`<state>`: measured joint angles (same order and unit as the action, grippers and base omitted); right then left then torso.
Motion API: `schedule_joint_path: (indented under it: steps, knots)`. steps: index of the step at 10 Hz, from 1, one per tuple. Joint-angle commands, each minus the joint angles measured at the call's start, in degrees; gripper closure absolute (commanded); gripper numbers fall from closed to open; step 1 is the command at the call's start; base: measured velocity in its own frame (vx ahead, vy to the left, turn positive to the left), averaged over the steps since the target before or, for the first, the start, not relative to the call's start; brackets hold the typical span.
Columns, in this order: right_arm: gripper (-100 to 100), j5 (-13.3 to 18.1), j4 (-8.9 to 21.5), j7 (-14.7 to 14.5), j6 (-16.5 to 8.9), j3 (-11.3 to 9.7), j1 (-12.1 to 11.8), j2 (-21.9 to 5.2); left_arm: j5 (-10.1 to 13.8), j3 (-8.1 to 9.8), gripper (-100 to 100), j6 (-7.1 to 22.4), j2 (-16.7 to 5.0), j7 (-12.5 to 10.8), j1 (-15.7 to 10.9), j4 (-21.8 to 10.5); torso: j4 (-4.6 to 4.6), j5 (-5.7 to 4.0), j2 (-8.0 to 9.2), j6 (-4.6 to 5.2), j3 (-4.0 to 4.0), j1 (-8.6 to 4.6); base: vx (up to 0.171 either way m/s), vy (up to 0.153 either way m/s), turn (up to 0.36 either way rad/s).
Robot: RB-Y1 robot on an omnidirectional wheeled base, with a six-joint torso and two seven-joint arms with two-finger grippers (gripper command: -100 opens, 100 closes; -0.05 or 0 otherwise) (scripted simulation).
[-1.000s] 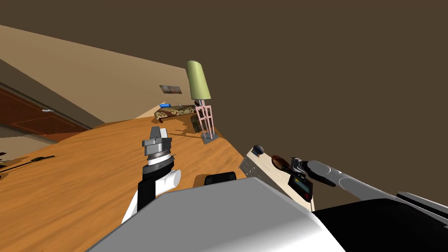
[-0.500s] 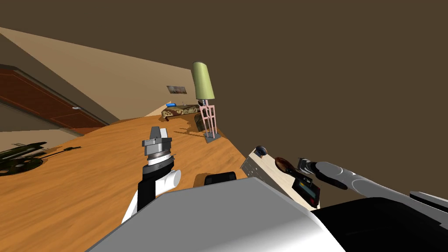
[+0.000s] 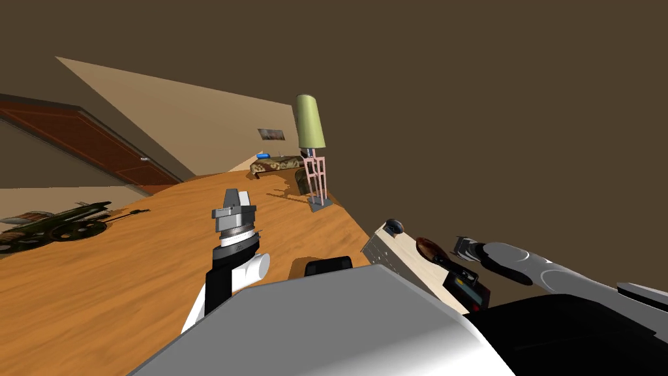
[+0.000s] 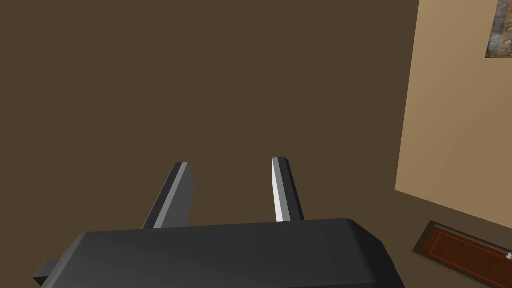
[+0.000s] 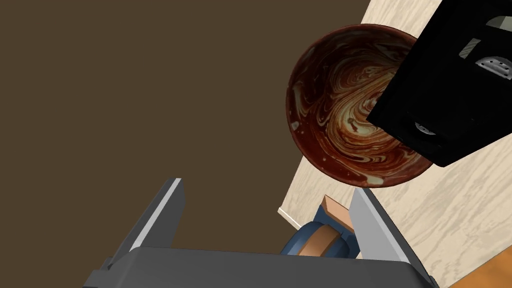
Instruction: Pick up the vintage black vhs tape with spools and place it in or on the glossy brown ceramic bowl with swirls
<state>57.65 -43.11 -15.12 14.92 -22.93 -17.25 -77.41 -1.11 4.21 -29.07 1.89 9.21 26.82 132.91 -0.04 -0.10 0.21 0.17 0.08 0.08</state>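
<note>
Right gripper (image 5: 267,187), spread and empty, has drawn back from the glossy brown swirled ceramic bowl (image 5: 335,130); the black VHS tape (image 5: 445,95) lies across its rim. Placement judged complete.

Tape (image 5: 450,85) — cut off by the edge; it hides part of the bowl (image 5: 335,115)

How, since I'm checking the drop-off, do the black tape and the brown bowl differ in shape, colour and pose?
The tape is a flat, sharp-cornered slab; the bowl is round and hollow. The tape is black; the bowl is brown with cream swirls. The bowl sits upright on the pale top; the tape lies across part of its rim. Both are clear of the right gripper, whose fingers are open.
</note>
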Motion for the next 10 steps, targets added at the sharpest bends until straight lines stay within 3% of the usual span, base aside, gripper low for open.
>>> schedule_joint_path:
  steps: [1,3,5,6,10]
  knots:
    - [-100,-2.86,2.46,-2.86,-0.06,-0.18,0.22,0.12,0.0,0.0,0,0.0,0.0,0.0,0.0,0.0,0.0,0.0,0.0,0.0,0.0,0.0,-0.033,0.026,-0.02]
    - [-100,-6.51,2.46,-3.11,-0.06,-0.18,0.22,0.12,0.0,0.01,0,0.0,0.0,0.0,0.01,0.0,-0.01,-0.04,-0.06,0.04,-0.03,-0.19,-0.004,0.002,-0.021]
    - [-100,-6.54,2.15,-2.9,-0.26,-0.23,0.0,0.0,0.0,0.01,0,0.0,-0.01,0.0,0.01,0.0,-0.03,-0.06,-0.15,0.03,-0.08,-0.26,0.002,-0.003,0.005]
    - [0,-6.65,2.17,-2.94,-0.23,-0.23,0.01,0.01,0.0,0.01,0,0.0,-0.01,0.0,0.01,0.0,-0.03,-0.06,-0.15,0.03,-0.08,-0.25,0.0,0.0,0.0]
    - [0,-6.64,2.17,-2.93,-0.23,-0.23,0.01,0.01,0.0,0.01,0,0.0,-0.01,0.0,0.01,0.0,-0.03,-0.06,-0.14,0.03,-0.08,-0.24,0.0,0.0,0.0]
